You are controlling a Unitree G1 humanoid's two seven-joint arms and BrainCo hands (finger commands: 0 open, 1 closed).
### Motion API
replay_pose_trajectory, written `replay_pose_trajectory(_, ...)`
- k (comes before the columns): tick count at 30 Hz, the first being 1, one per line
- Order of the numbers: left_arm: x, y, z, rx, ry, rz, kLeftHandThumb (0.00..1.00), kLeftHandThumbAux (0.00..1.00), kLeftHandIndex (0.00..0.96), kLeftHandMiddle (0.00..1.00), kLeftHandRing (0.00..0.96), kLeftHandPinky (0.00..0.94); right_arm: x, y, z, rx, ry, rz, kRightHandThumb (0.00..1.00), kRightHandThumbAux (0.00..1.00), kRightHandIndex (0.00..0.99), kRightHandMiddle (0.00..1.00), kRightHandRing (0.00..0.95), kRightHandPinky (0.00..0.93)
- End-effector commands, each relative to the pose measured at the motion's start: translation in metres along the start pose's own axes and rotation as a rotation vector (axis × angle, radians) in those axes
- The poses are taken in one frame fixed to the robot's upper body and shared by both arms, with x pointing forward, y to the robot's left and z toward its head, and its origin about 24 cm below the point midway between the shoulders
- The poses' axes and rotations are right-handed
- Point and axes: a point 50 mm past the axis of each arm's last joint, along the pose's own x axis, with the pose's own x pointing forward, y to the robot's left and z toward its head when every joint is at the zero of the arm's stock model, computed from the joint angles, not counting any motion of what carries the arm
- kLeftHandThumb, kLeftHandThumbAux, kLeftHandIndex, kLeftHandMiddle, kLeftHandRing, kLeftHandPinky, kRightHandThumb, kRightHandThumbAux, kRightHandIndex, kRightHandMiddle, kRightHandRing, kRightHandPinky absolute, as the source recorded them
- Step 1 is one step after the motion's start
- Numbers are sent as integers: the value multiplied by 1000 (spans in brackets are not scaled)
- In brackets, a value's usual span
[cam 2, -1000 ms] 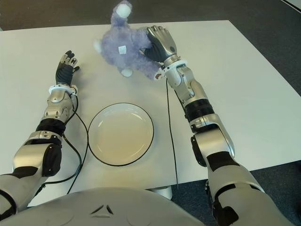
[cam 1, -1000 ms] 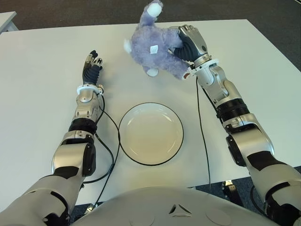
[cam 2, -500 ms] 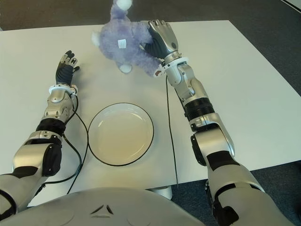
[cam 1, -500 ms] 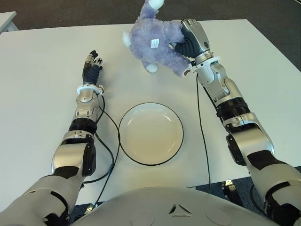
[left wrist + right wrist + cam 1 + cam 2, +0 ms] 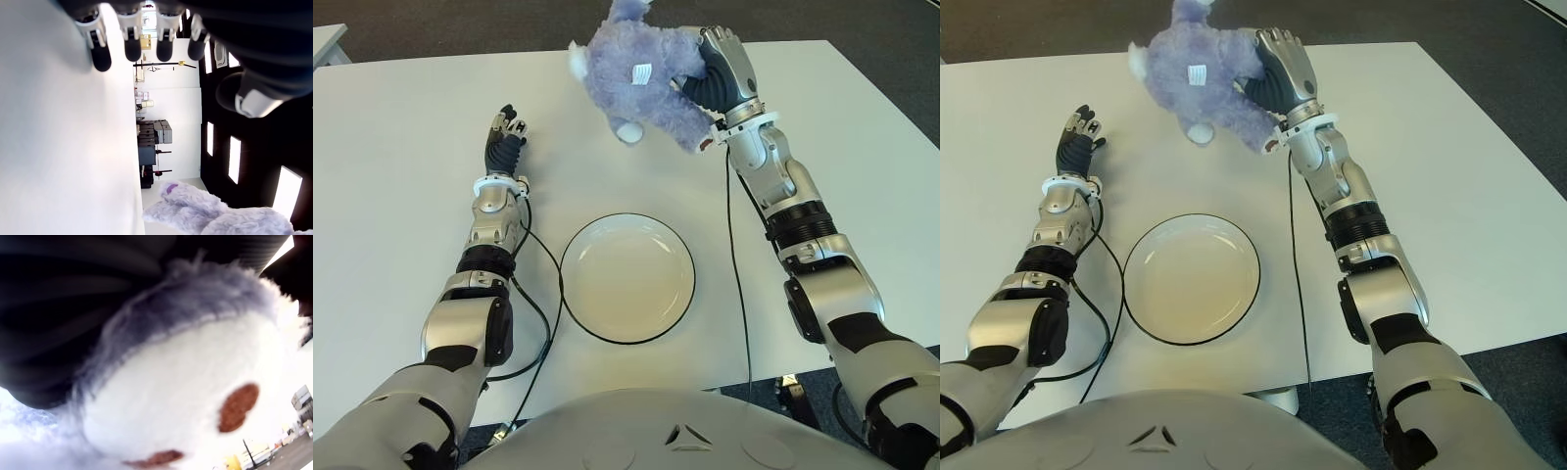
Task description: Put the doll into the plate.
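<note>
A fluffy purple doll (image 5: 641, 80) with white paws and a white tag hangs in the air above the far part of the table, gripped by my right hand (image 5: 717, 76), whose fingers are curled into its side. The right wrist view is filled by the doll's white paw (image 5: 181, 396). A white plate (image 5: 626, 277) with a dark rim lies empty on the table in front of me, nearer than the doll. My left hand (image 5: 504, 134) shows left of the plate with its fingers (image 5: 132, 41) stretched out and holding nothing.
The white table (image 5: 401, 147) spans the whole scene, with dark floor beyond its far and right edges. Black cables (image 5: 540, 304) run from each wrist across the table, one curving past the plate's left rim, one straight along its right.
My right hand has lifted the doll higher. The left arm and the plate have stayed where they were.
</note>
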Motion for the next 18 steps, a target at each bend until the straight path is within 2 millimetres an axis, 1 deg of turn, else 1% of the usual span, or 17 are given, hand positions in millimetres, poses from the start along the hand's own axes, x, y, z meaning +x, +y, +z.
replay_pose_trajectory(1, -11, -1, -28, -3, 123, 12, 582, 423, 0, 0, 0, 79, 5, -8, 6, 38, -30, -39, 704, 714, 440, 807, 823, 809)
replay_pose_trajectory(6, -11, -1, -28, -2, 121, 11, 585, 418, 0, 0, 2, 66, 5, -10, 8, 51, -35, -51, 706, 713, 440, 811, 829, 818)
replay_pose_trajectory(18, -11, -1, -28, -3, 122, 12, 584, 410, 0, 0, 0, 72, 1, -16, 15, 70, -73, -73, 706, 712, 440, 808, 824, 808)
